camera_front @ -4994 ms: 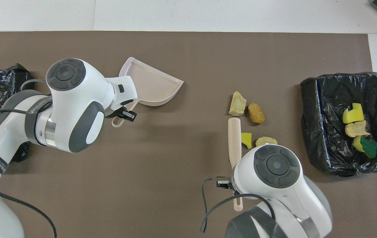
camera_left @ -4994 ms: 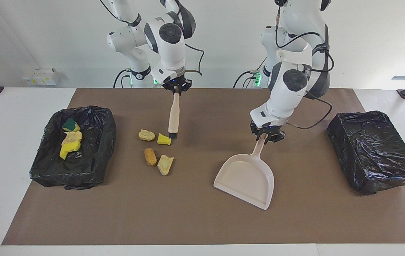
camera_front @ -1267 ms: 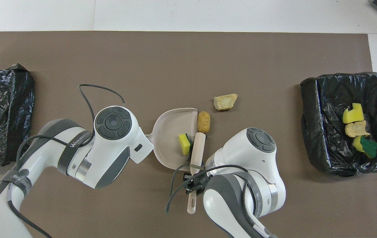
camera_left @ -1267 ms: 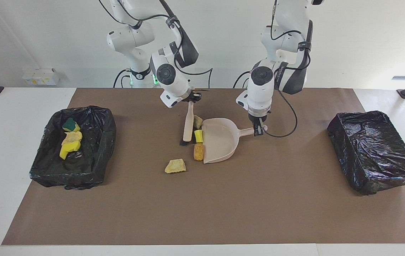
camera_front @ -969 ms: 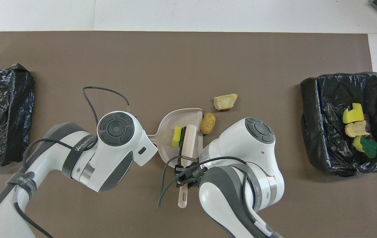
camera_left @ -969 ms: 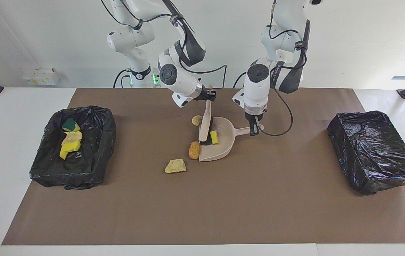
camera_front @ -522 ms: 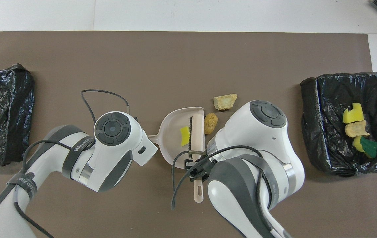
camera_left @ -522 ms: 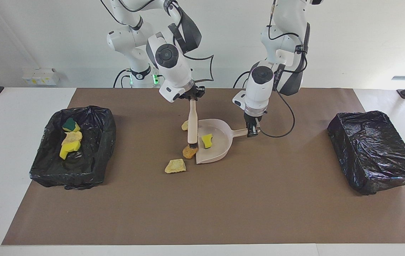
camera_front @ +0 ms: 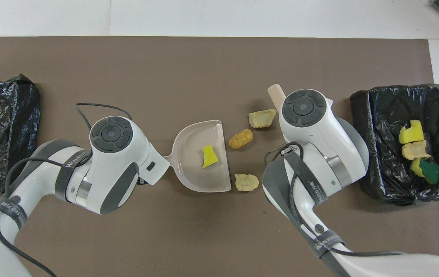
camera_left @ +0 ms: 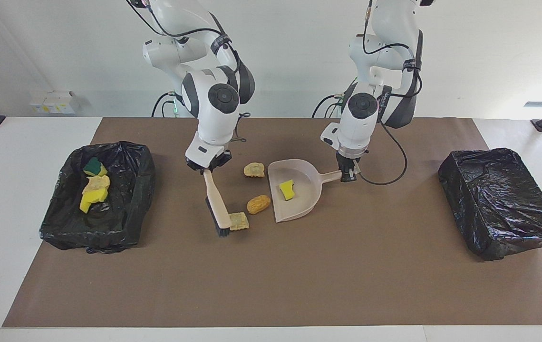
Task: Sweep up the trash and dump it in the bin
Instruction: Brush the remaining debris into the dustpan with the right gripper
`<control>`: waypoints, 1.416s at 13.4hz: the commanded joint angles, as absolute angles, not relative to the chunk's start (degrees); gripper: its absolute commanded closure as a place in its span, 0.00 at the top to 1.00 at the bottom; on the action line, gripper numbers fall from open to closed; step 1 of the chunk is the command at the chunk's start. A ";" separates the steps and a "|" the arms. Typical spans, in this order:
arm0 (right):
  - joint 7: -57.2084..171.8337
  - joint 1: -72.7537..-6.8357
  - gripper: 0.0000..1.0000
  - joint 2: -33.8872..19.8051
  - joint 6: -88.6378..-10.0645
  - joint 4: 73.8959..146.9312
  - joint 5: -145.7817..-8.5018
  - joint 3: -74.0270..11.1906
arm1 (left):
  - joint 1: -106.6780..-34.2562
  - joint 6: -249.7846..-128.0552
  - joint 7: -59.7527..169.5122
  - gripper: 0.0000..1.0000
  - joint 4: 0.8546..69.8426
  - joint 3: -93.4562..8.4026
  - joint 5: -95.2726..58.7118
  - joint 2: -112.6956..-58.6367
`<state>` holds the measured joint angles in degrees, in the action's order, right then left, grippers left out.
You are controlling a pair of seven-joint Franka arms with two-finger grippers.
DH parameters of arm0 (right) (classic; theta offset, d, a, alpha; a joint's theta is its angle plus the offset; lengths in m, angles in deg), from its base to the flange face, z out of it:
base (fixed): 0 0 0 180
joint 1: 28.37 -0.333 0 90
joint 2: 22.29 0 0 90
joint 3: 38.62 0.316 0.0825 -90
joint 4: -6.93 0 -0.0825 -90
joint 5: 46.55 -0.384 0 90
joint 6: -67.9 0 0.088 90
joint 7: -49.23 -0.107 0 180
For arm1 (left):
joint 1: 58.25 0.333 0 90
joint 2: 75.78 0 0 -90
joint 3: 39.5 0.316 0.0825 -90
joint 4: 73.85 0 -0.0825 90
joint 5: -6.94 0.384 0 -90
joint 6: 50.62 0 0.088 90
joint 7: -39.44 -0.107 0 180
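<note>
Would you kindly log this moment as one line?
right gripper: shut on brush, bristles beside beige chunk | left gripper: shut on dustpan handle | yellow scrap in dustpan

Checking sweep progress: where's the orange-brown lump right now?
The orange-brown lump lies on the brown mat just outside the dustpan's open mouth, between two beige chunks, one nearer the robots and one farther, beside the brush head.
</note>
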<state>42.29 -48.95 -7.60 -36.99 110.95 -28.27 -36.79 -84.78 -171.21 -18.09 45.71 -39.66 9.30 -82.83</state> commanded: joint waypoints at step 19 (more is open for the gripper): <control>22.09 -51.13 0.00 -23.31 -21.82 123.75 -52.46 -35.90 | -80.24 -177.73 -25.41 0.00 49.56 -40.02 2.46 -80.53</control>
<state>26.79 -51.16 -16.53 -19.06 113.18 -56.58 -36.50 -83.22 -178.60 -21.52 49.47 -39.77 3.82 -82.10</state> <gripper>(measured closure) 0.740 0.678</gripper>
